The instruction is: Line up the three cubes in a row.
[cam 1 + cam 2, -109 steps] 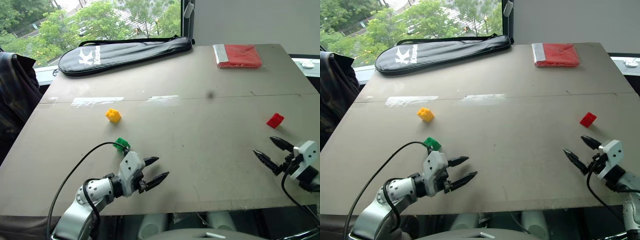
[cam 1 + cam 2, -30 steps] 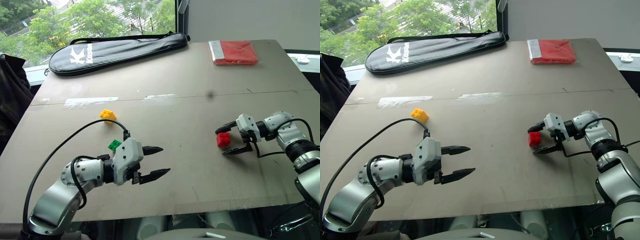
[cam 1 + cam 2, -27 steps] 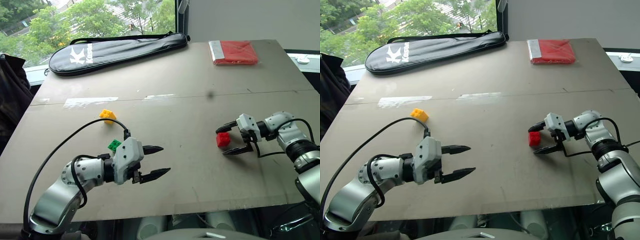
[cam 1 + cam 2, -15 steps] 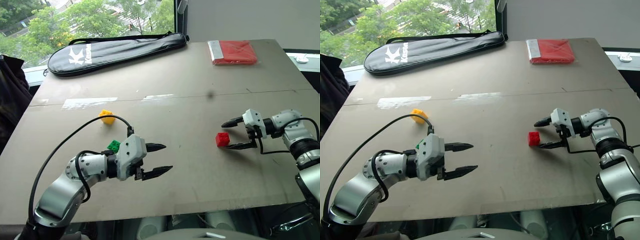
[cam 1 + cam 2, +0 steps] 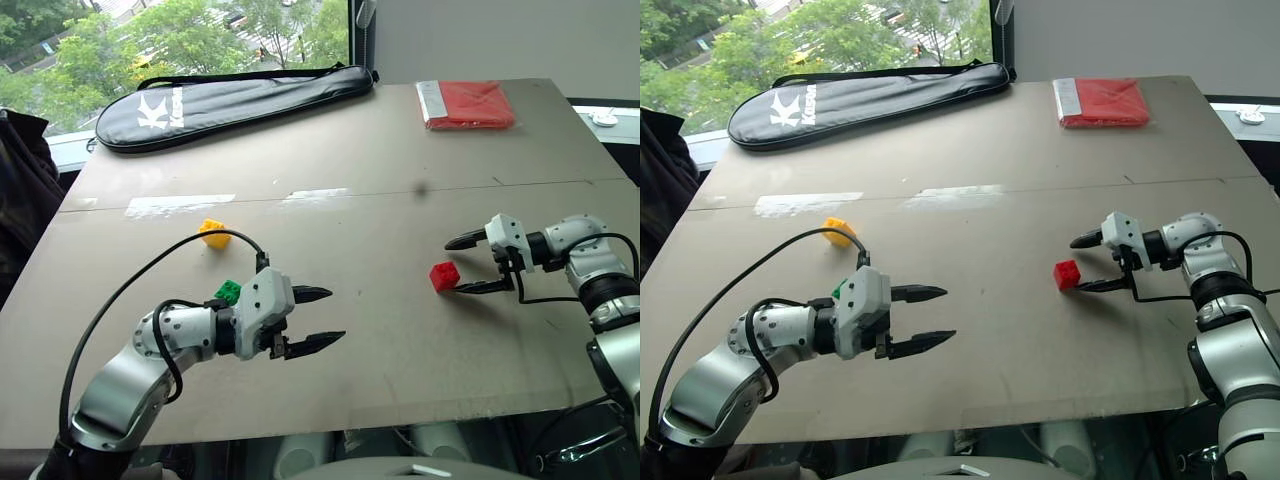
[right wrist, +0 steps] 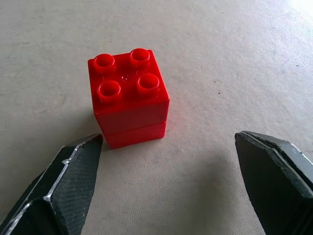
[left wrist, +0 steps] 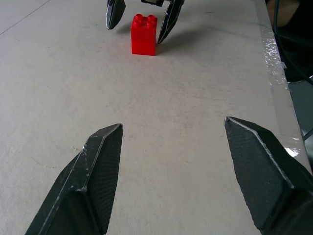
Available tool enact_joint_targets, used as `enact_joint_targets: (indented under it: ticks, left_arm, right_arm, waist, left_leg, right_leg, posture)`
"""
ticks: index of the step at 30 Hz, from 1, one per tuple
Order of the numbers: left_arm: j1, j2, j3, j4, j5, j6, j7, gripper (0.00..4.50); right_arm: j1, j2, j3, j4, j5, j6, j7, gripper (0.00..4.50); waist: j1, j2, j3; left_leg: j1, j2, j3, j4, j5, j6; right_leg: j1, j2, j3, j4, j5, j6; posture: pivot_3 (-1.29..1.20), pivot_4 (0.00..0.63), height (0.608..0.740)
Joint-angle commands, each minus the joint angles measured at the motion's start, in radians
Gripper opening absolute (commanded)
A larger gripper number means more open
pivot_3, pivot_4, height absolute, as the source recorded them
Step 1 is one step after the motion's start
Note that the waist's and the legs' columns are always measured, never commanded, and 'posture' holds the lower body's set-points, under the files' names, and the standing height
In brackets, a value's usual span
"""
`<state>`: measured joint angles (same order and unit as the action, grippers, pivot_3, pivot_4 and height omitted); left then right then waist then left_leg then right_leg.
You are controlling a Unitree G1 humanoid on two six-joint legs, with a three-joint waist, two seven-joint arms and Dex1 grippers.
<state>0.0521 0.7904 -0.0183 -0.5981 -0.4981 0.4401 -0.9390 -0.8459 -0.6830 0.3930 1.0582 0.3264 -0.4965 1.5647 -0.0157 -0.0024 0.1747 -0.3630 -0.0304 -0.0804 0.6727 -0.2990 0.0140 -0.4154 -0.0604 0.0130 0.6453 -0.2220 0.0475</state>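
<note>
The red cube (image 5: 444,276) stands free on the table, studs up, right of centre. My right gripper (image 5: 453,267) is open just to its right, tips flanking the cube's near side; in the right wrist view the red cube (image 6: 128,98) sits just beyond the fingertips (image 6: 80,159). The yellow cube (image 5: 213,233) lies at the left. Closer in, the green cube (image 5: 229,292) is partly hidden behind my left gripper (image 5: 335,316), which is open and empty and points toward the red cube (image 7: 144,34).
A long black racket bag (image 5: 235,92) lies across the far left of the table (image 5: 400,390). A flat red packet (image 5: 465,104) sits at the far right. A black cable (image 5: 150,275) arches over the left arm. Dark cloth (image 5: 20,190) hangs beyond the left edge.
My right gripper has drawn back to the right off the red cube, which stays on the table where it was set down. The left gripper has kept still.
</note>
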Motion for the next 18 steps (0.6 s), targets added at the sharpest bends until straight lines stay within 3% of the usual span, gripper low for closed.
enact_joint_targets:
  ticks: [1, 4, 8, 14, 18]
  left_arm:
    - [0.044, -0.014, 0.039, -0.054, -0.017, -0.004, 0.032, 3.39]
    - [0.114, -0.061, 0.093, -0.078, -0.02, -0.034, 0.09, 3.39]
    - [0.21, -0.211, 0.205, -0.085, 0.034, -0.135, 0.251, 3.39]
    - [0.288, -0.252, 0.374, -0.025, 0.052, -0.203, 0.3, 3.39]
    - [0.361, -0.249, 0.459, 0.038, 0.053, -0.235, 0.277, 3.39]
  right_arm:
    - [0.025, -0.044, -0.014, -0.083, 0.063, 0.021, 0.05, 4.45]
    - [0.069, -0.088, -0.033, -0.17, 0.14, 0.073, 0.05, 4.45]
    - [0.176, -0.18, -0.117, -0.348, 0.282, 0.208, 0.05, 4.45]
    - [0.356, -0.273, -0.236, -0.581, 0.422, 0.328, 0.05, 4.45]
    - [0.529, -0.275, -0.373, -0.751, 0.474, 0.402, 0.035, 4.45]
  waist:
    - [0.001, 0.0, 0.0]
    - [0.002, 0.0, 0.0]
    - [0.007, 0.0, 0.0]
    - [0.008, 0.0, 0.0]
    - [0.008, 0.0, 0.0]
  left_leg:
    - [0.0, 0.0, 0.0, 0.0, 0.0, 0.0]
    - [-0.001, 0.0, 0.0, 0.0, 0.0, 0.0]
    - [-0.002, 0.0, -0.002, 0.0, 0.0, 0.0]
    - [-0.001, 0.0, -0.003, 0.0, -0.002, 0.004]
    - [0.0, 0.0, -0.002, 0.0, -0.003, 0.005]
  right_leg:
    - [0.0, 0.0, 0.0, 0.0, 0.0, 0.0]
    - [0.0, -0.001, 0.0, 0.0, 0.0, 0.0]
    - [-0.001, -0.003, 0.002, -0.001, 0.0, 0.0]
    - [0.0, -0.002, 0.001, 0.0, 0.0, 0.0]
    - [0.001, -0.002, 0.001, -0.001, 0.0, 0.0]
  posture:
    - [0.0, 0.15, 0.701]
    - [0.0, 0.15, 0.701]
    - [0.0, 0.15, 0.701]
    - [0.0, 0.15, 0.701]
    - [0.0, 0.15, 0.701]
